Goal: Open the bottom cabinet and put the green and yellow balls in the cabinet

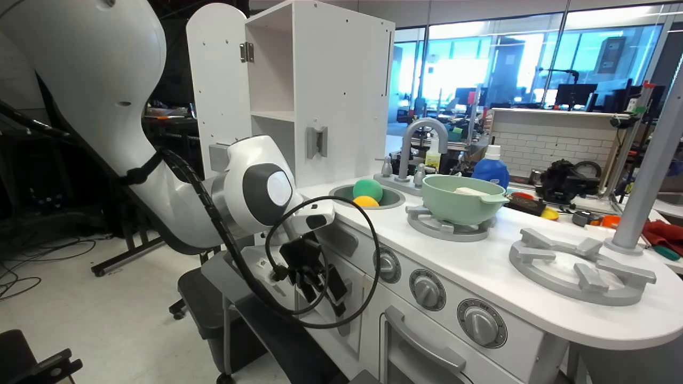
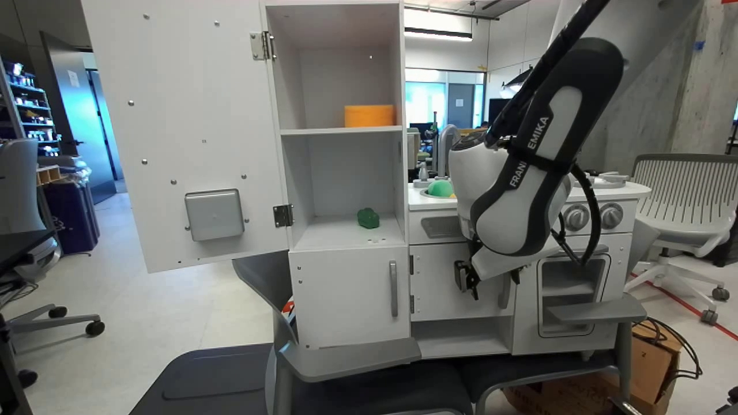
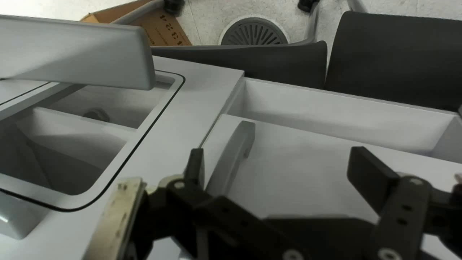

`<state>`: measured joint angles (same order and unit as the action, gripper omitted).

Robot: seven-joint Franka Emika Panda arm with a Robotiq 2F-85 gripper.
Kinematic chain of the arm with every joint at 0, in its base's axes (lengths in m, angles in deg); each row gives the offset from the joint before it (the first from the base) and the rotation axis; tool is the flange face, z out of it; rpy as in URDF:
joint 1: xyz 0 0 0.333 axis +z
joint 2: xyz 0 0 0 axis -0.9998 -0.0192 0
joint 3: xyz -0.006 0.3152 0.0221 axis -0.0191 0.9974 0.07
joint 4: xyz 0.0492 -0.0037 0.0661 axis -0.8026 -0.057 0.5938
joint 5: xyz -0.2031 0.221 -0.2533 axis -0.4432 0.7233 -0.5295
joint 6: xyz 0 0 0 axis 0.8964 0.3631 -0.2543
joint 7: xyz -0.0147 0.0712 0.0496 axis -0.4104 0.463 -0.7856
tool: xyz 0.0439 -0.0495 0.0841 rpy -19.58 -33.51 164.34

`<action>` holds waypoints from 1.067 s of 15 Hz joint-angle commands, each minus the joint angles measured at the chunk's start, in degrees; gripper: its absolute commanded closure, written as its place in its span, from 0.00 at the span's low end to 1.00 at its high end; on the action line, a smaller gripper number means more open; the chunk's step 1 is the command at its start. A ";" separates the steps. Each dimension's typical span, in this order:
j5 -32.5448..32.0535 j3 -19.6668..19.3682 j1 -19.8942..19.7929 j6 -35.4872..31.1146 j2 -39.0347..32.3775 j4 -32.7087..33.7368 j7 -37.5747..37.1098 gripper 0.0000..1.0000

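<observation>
The green ball [image 1: 367, 189] and the yellow ball [image 1: 366, 201] rest together in the round sink; in an exterior view the green ball [image 2: 440, 188] pokes above the rim. Below the sink is the bottom cabinet [image 2: 435, 288], its white door flush with the frame and its grey handle [image 3: 232, 155] running vertically. My gripper [image 3: 281, 164] is open at this door. In the wrist view the handle lies between the fingers, close beside the left one, and nothing is gripped. Whether a finger touches the handle I cannot tell.
Left of it is another low white door [image 2: 349, 300] with a grey handle. The tall cupboard's door [image 2: 196, 132] is swung wide. An oven handle [image 3: 83, 54] juts out close by. Chairs [image 2: 351, 351] stand before the kitchen. A pale green bowl [image 1: 453, 200] sits on a burner.
</observation>
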<state>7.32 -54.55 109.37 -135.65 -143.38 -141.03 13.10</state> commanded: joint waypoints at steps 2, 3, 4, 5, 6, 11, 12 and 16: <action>0.64 -2.33 1.60 -2.54 -2.06 1.96 1.02 0.00; 0.65 -2.54 1.82 -2.15 -1.93 2.08 1.05 0.00; 0.67 -2.67 1.96 -1.93 -1.85 2.15 1.13 0.00; 0.55 -2.91 1.80 -2.70 -2.50 2.25 1.10 0.00; 0.57 -3.01 1.83 -2.64 -2.38 2.25 1.14 0.00; 0.76 -4.14 1.22 -4.21 -3.51 3.11 1.94 0.00; 0.77 -4.30 1.42 -3.99 -3.16 2.95 2.18 0.00; 0.58 -5.10 1.99 -4.68 -3.34 2.68 2.67 0.34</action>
<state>7.32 -58.19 110.46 -138.32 -145.16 -139.69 14.11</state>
